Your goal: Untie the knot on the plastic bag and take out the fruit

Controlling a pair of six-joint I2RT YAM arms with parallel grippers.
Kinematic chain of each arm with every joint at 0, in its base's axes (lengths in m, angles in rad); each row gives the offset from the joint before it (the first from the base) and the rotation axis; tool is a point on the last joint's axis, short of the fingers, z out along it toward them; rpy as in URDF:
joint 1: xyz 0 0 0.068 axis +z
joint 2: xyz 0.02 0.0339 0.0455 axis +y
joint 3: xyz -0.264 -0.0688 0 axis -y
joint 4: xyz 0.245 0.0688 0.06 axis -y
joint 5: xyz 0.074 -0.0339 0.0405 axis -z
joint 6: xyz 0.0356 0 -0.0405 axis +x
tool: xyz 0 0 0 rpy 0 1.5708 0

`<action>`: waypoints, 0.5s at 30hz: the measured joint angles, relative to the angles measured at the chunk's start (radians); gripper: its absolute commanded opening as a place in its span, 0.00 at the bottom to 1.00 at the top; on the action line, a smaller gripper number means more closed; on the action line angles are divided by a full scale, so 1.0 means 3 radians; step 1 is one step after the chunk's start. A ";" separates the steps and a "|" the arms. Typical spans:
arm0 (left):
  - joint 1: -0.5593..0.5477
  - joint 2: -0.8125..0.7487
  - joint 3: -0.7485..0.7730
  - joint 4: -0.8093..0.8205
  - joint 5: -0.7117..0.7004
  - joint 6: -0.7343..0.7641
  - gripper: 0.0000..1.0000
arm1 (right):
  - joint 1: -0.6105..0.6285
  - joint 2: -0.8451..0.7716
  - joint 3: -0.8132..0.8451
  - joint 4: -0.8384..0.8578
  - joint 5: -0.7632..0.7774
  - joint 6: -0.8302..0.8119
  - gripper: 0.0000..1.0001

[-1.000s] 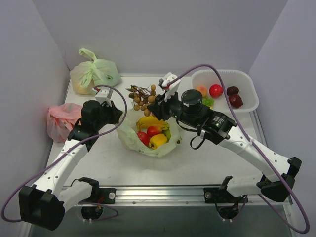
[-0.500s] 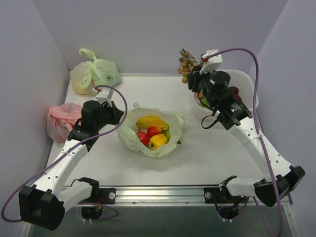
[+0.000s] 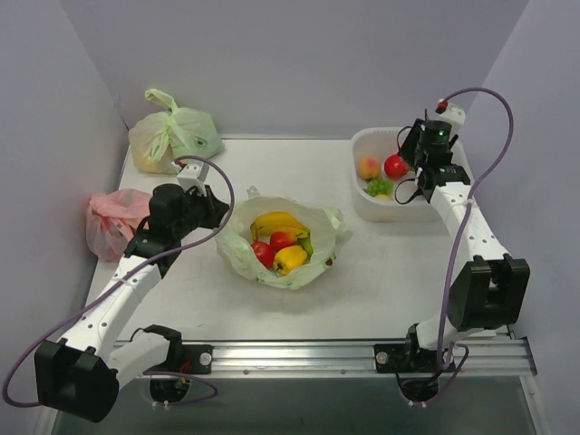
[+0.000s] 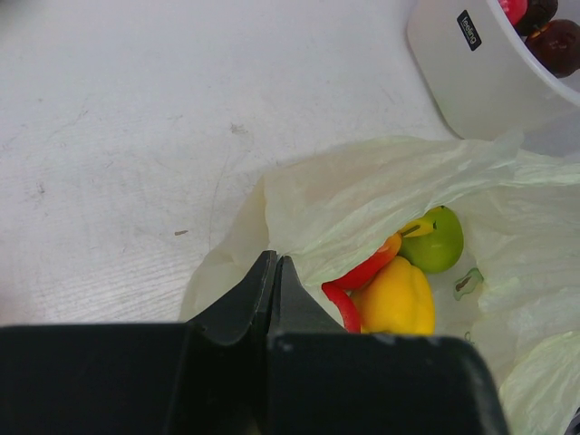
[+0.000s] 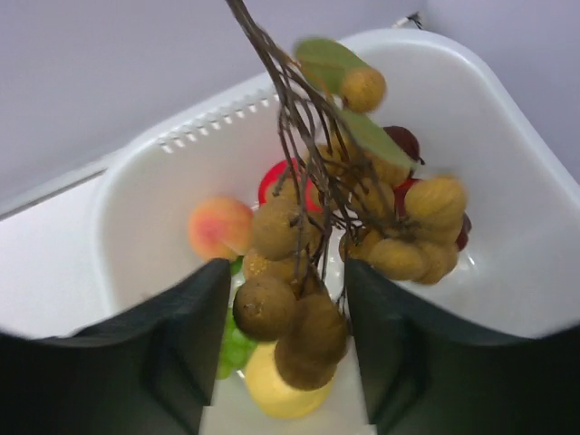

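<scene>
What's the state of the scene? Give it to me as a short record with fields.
plastic bag: on the table, mouth spread open
left gripper: shut on the bag's left edge
right gripper: over the white basket, jaws apart, berry cluster between them; grip unclear
in bag: bananas, red fruit, yellow bell-like fruit, green apple
in basket: peach, red round fruit
far left: tied green bag, pink bag

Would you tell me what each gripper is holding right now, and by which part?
The left gripper pinches the plastic bag by its rim. The right gripper has the berry cluster between parted fingers; a grip cannot be told.
</scene>
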 measured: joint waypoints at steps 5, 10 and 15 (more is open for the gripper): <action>0.0000 0.0000 0.0000 0.0001 0.0004 0.0000 0.00 | -0.0078 0.0151 0.0000 -0.0221 0.0182 0.0079 0.88; 0.0000 0.0000 0.0000 0.0000 0.0006 0.0000 0.00 | 0.0081 -0.0060 -0.0001 -0.0425 0.0225 -0.0004 0.91; 0.0000 -0.0001 0.0000 0.0000 0.0008 0.0000 0.01 | 0.0716 -0.0629 -0.0047 -0.0561 0.0079 -0.0209 0.91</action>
